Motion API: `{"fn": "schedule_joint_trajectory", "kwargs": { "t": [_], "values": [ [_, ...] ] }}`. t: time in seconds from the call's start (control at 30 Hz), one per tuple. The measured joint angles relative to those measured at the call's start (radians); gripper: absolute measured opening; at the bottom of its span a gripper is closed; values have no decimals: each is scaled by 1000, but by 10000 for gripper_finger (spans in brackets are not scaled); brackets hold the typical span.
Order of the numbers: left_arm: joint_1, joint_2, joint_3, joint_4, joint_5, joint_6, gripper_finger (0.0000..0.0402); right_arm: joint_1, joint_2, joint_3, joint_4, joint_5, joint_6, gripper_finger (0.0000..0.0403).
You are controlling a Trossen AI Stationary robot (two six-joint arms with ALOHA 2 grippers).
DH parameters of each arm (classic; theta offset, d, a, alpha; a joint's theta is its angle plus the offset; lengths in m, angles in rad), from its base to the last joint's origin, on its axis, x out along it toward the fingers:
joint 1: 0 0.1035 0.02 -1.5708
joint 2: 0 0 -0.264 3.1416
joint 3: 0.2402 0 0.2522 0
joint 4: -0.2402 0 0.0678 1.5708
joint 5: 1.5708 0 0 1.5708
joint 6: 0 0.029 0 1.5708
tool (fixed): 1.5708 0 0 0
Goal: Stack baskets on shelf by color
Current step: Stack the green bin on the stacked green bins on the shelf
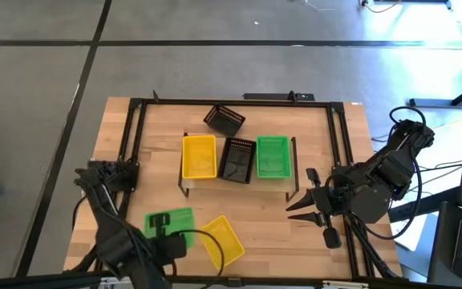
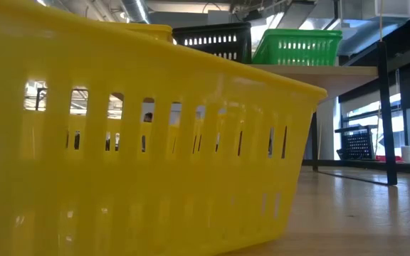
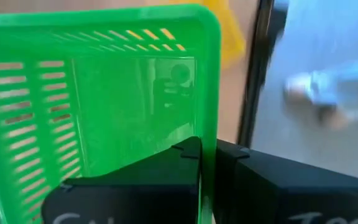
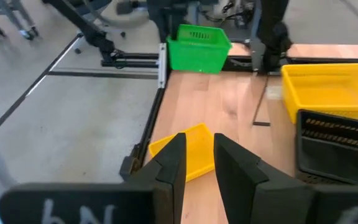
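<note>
On the shelf point(image 1: 184, 186) stand a yellow basket point(image 1: 199, 156), a black basket point(image 1: 237, 159) and a green basket point(image 1: 273, 156), side by side. A second black basket point(image 1: 224, 120) sits tilted on the table behind the shelf. A second yellow basket point(image 1: 221, 239) rests on the table near the near edge and fills the low view point(image 2: 134, 142). My left gripper point(image 1: 169, 239) is shut on a second green basket point(image 1: 169, 220) beside it. My right gripper point(image 1: 301, 202) is open, hovers right of the shelf and points toward the table's left. My left gripper holds the green basket by a side wall point(image 3: 210, 124), at its rim. One finger point(image 3: 188, 158) is inside the basket and one finger point(image 3: 232, 158) is outside, coming from above. The basket sits upright; it is clear of the table.
Black rails point(image 1: 135, 136) frame the tabletop on the left, far and right sides. Bare wood lies between the shelf and the near edge point(image 1: 271, 233). The right wrist view shows the table's yellow basket point(image 4: 188, 149) ahead of my right fingers, the held green basket point(image 4: 197, 40) farther off.
</note>
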Motion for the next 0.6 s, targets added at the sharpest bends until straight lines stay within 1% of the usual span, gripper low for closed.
{"fn": "schedule_joint_trajectory", "kwargs": {
  "t": [0.1,0.17,0.23,0.33,0.47,0.6],
  "values": [
    [10,0,87,7,-113,68,0,0,0,0,0,45,0,79],
    [20,-19,85,59,-159,123,0,0,0,0,0,63,-2,79],
    [30,-30,75,116,-181,184,0,0,0,0,0,80,-2,79],
    [41,-32,92,151,-187,308,0,-1,0,0,0,81,0,79],
    [78,-35,92,179,-138,504,0,-1,0,0,1,83,-17,79],
    [132,-35,92,174,-112,681,0,-12,0,0,1,115,-56,79]
  ]
}}
